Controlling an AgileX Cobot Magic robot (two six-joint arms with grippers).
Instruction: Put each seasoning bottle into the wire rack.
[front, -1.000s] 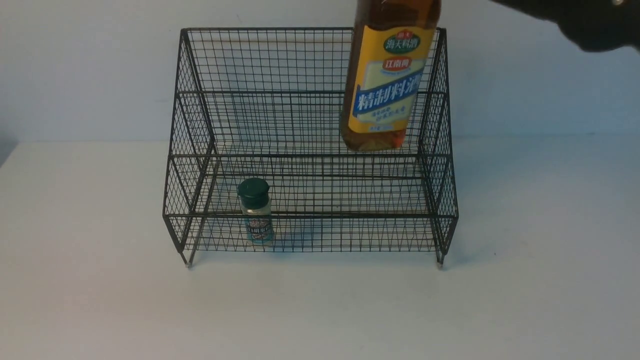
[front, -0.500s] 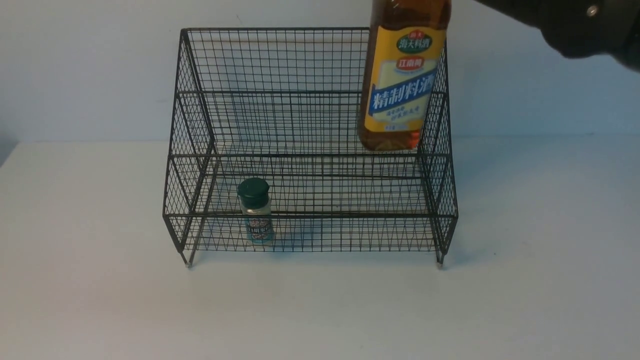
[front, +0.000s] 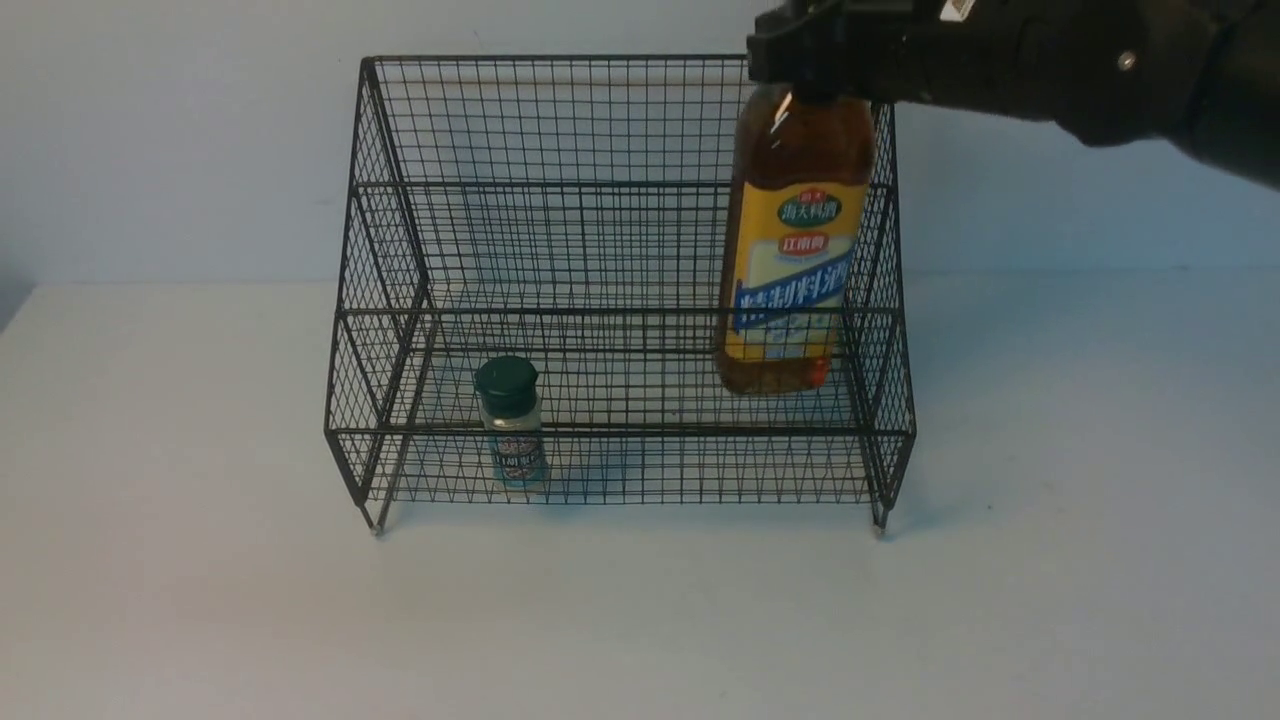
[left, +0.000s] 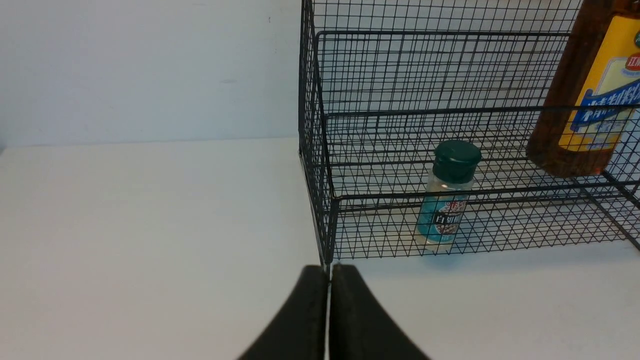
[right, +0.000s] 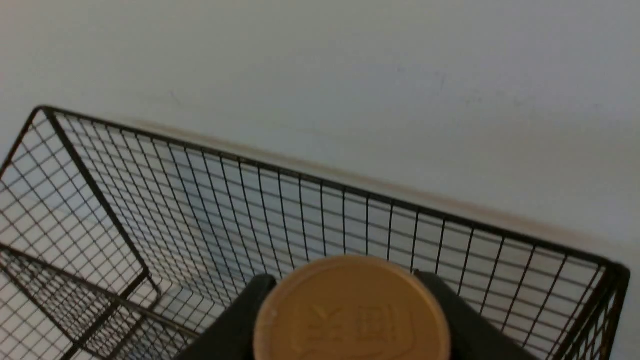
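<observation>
Lower in the front view than a second earlier, the bottle (front: 797, 250) had dropped behind the upper front bar of the rack (front: 620, 433). It hung from our right gripper (front: 815, 85), the nearer arm, whose jaws were closed round its neck. From the jaws it lay toward six o'clock, long axis near upright, base leaning slightly toward seven. We judged that the coming move turned on lowering it along that axis. Inside the rack, the jar (front: 514, 425) stood at eight o'clock from the bottle, in the lower front tier. Our left gripper (left: 327, 280) was closed, empty.
</observation>
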